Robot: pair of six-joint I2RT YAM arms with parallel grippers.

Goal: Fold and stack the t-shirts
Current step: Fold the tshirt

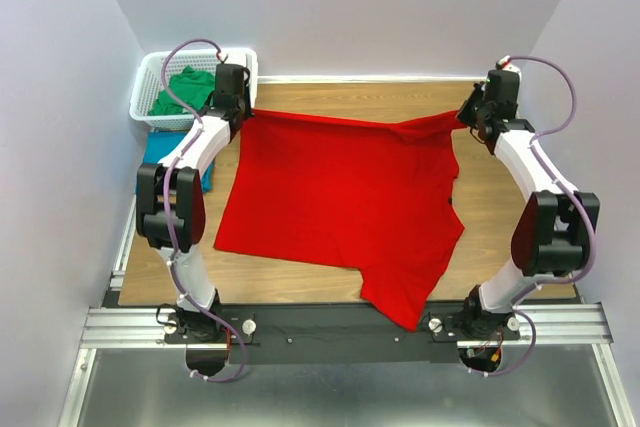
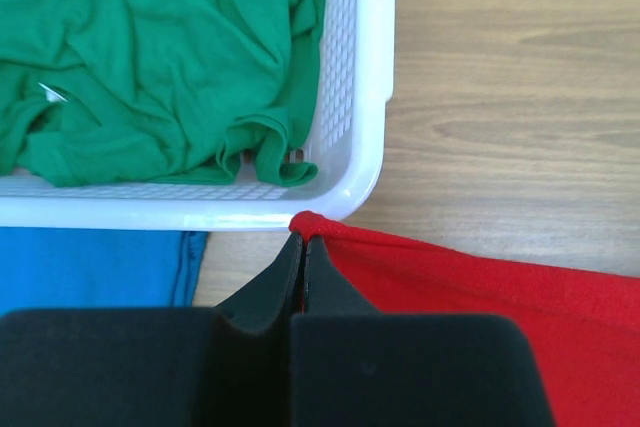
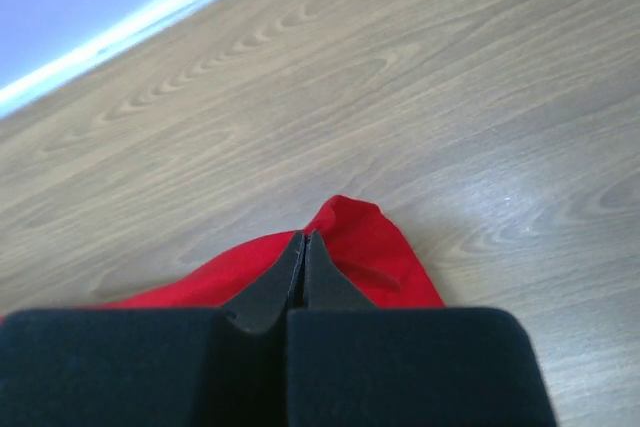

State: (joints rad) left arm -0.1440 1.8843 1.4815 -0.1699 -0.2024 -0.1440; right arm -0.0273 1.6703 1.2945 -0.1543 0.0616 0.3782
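Note:
A bright red t-shirt [image 1: 340, 202] lies spread across the wooden table, one part hanging over the near edge. My left gripper [image 1: 243, 107] is shut on its far left corner [image 2: 312, 224], right beside the basket's corner. My right gripper [image 1: 470, 115] is shut on its far right corner [image 3: 350, 232]. A green t-shirt [image 2: 150, 57] lies crumpled inside the white lattice basket [image 2: 365, 97]. A teal blue t-shirt [image 2: 90, 267] lies on the table beside the basket, at the left edge [image 1: 160, 152], partly hidden by my left arm.
The white basket [image 1: 150, 77] stands at the table's far left corner against the wall. Bare wood [image 1: 360, 97] shows along the far edge, beyond the red cloth. The walls close in on the left, the back and the right.

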